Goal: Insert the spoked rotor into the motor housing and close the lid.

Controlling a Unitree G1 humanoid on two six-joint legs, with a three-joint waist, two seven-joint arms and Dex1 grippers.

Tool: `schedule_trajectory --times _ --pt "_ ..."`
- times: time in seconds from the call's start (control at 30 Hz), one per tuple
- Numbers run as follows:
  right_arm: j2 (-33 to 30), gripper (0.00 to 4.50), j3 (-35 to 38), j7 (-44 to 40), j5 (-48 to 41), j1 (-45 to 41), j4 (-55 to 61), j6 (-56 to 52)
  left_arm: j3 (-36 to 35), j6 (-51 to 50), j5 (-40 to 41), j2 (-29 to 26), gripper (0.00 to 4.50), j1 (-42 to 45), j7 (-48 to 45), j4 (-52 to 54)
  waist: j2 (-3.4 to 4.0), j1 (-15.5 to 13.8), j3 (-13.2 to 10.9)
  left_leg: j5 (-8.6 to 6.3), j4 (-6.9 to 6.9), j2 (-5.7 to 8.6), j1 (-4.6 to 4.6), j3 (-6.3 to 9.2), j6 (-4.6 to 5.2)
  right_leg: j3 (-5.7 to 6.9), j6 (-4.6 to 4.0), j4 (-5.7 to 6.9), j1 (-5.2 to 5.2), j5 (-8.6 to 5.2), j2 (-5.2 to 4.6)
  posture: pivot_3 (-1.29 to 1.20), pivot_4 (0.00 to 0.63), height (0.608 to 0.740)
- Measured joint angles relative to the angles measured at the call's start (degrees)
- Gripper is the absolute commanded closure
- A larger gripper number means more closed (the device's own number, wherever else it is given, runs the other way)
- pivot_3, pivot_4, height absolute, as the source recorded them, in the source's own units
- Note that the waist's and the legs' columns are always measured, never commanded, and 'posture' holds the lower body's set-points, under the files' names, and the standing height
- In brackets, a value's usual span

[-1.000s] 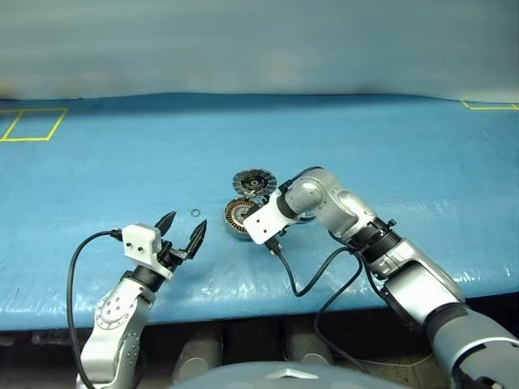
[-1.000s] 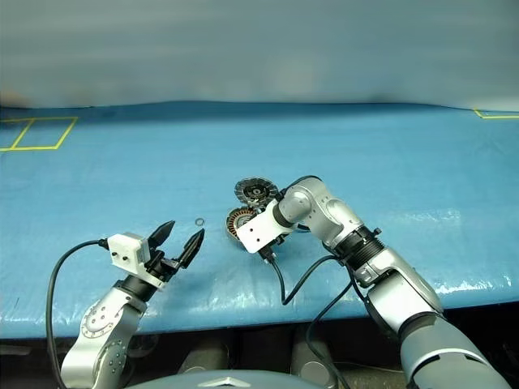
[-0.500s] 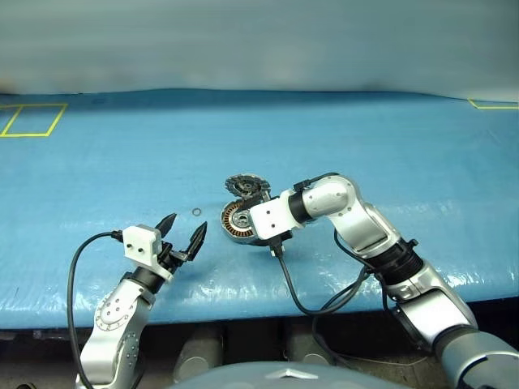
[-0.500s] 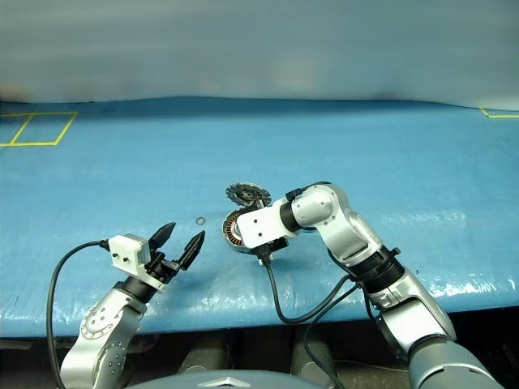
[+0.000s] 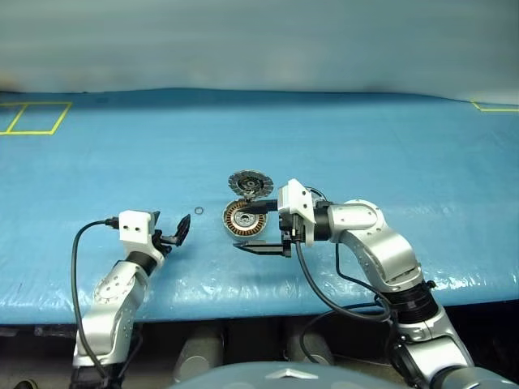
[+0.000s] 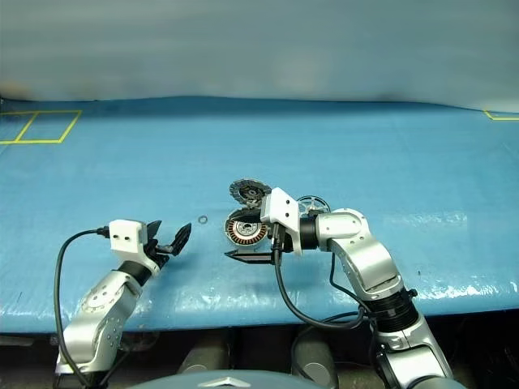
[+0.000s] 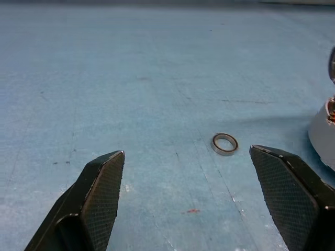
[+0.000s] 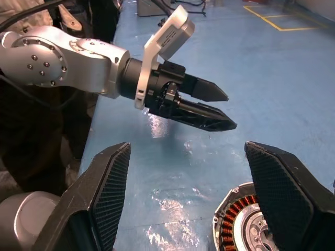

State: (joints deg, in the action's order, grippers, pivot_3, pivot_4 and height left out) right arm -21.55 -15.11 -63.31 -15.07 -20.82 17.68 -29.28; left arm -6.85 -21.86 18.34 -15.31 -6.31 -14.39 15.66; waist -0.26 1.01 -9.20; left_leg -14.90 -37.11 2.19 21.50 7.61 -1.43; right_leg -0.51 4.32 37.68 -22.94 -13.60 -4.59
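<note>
Left gripper (image 5: 172, 236): fingers are spread wide with nothing between them; it is held low over the blue table cover (image 5: 389, 154); a small metal ring (image 7: 224, 143) lies on the cover just beyond its fingertips, apart from them.
Right gripper (image 6: 246, 237): fingers are spread, nothing is pinched; it is pointed across towards the left gripper; the motor housing (image 6: 246, 229) is seen between and just under its fingers.
Motor housing: copper windings face up; it rests on the cover.
Lid (image 5: 248, 183): stands open at the housing's far edge, beyond the right gripper; segmented ring face is shown.
Spoked rotor (image 6: 312, 203): lies behind the right wrist, beside the housing, partly hidden.
</note>
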Motion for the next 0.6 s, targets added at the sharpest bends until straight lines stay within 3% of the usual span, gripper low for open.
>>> schedule_trajectory --times 0.4,0.6 --pt "-2.3 0.82 -2.4 -0.7 -4.4 1.5 -1.8 -0.2 4.8 -1.2 -0.4 -5.5 0.31 5.9 -13.1 -9.3 0.0 0.2 0.0 -0.01 0.04 0.01 0.03 0.01 0.01 -0.01 -0.12 -0.05 -0.02 0.07 -0.01 0.0 0.15 0.74" --pt "-3.6 0.82 -5.7 -0.2 -2.9 4.2 -6.9 0.1 4.9 1.6 -2.7 -6.9 0.31 8.2 -14.1 -13.4 0.0 0.3 0.0 0.02 0.02 0.01 0.01 -0.01 -0.02 -0.03 -0.01 -0.01 -0.02 0.03 -0.01 0.0 0.15 0.74"
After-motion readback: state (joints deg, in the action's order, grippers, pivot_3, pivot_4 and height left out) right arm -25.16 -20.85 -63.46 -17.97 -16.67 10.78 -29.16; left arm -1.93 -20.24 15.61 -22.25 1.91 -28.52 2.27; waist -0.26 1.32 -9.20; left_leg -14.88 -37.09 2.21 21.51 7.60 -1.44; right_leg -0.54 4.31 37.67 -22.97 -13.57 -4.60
